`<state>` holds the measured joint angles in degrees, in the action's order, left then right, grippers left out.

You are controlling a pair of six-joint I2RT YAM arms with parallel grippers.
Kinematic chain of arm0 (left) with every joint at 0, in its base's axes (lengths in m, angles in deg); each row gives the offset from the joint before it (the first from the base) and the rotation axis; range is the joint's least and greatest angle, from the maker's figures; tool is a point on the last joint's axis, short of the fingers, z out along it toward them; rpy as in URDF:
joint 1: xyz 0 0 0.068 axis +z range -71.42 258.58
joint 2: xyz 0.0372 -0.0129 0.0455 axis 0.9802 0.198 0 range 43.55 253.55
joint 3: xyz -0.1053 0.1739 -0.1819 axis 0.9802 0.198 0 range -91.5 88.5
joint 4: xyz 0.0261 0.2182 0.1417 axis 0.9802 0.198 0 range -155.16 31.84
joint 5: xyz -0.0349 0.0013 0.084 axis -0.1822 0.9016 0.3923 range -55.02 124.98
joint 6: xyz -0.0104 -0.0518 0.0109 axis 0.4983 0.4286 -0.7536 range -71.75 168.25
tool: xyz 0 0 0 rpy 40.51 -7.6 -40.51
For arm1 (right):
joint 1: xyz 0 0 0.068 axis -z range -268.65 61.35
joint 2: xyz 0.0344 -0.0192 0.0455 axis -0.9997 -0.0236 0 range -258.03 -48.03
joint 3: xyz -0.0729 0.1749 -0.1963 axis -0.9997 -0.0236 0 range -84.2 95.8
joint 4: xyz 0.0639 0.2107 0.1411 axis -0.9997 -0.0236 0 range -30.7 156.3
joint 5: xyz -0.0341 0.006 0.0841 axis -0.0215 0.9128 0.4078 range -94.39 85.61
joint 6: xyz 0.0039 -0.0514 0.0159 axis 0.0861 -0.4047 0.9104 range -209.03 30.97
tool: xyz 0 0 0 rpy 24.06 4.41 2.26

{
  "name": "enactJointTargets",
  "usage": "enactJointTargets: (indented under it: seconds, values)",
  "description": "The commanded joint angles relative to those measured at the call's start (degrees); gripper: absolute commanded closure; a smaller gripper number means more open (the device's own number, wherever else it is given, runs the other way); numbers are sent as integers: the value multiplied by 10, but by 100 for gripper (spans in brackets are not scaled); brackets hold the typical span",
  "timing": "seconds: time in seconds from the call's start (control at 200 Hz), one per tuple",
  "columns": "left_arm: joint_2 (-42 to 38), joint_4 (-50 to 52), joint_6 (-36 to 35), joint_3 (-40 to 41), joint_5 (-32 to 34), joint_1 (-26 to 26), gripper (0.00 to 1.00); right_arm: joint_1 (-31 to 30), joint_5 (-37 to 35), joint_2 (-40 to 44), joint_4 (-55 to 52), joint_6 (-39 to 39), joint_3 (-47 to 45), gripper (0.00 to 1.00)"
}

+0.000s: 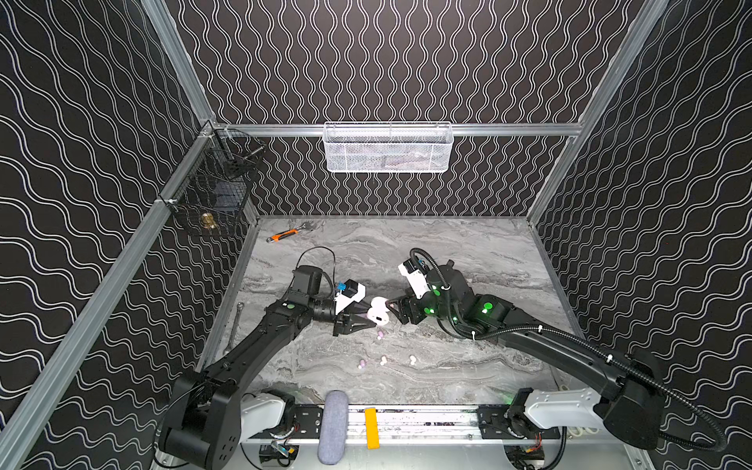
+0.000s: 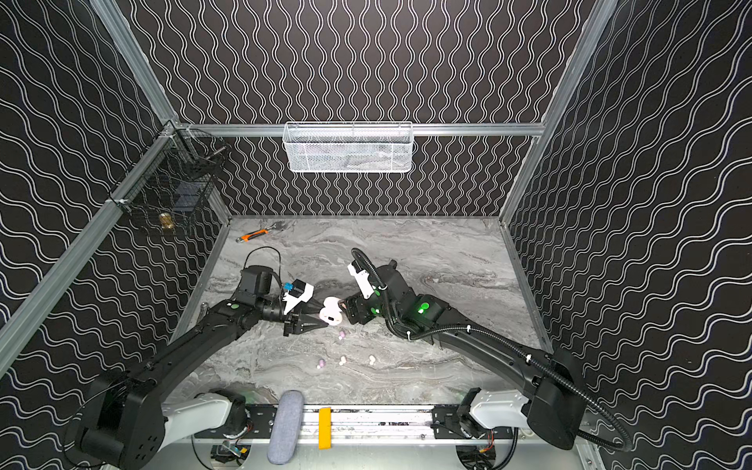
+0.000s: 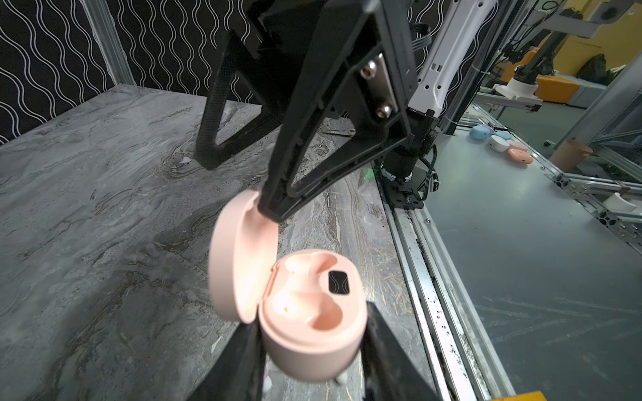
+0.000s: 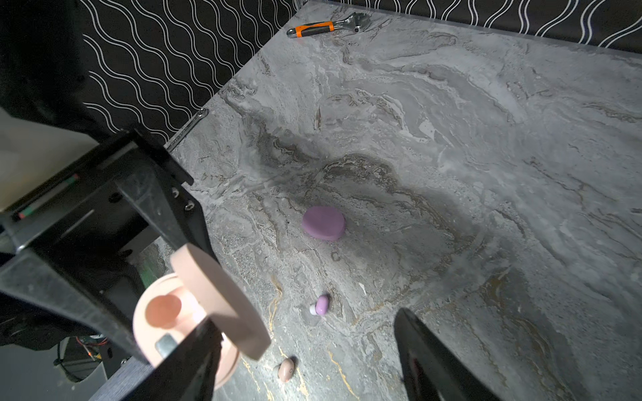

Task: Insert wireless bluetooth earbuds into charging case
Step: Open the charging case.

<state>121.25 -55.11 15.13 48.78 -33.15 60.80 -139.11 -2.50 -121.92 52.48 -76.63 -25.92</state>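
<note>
My left gripper (image 3: 311, 324) is shut on the base of a pale pink charging case (image 3: 312, 312), held above the table in both top views (image 1: 378, 313) (image 2: 331, 313). Its lid (image 3: 236, 257) stands open and both wells look empty. My right gripper (image 4: 303, 324) is open, with one fingertip (image 3: 271, 211) against the lid's rim. Several earbuds lie on the marble: a lilac one (image 1: 380, 335) (image 4: 321, 305) just below the case, then another lilac one (image 1: 361, 363) and two cream ones (image 1: 383, 360) (image 1: 412, 359) nearer the front. A closed purple case (image 4: 323, 223) lies under the arms.
An orange-handled wrench (image 1: 285, 235) lies at the back left and a steel spanner (image 1: 236, 325) lies along the left wall. A white mesh basket (image 1: 386, 148) and a black wire basket (image 1: 215, 191) hang on the walls. A grey pouch (image 1: 333, 427) and a yellow block (image 1: 371, 427) sit on the front rail.
</note>
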Motion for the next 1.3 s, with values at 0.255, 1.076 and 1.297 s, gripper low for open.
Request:
enactJointTargets:
  seconds: [0.255, 1.076, 1.297]
  values:
    - [0, 10, -13, -10, 3, -1, 77, 1, 30, 16, 20, 4, -4, 21]
    - [6, -4, 4, -14, 3, -1, 76, -3, 47, 38, 13, -3, -27, 23]
    - [8, -10, 8, -13, 3, -1, 76, -3, 55, 36, 15, 0, -33, 25]
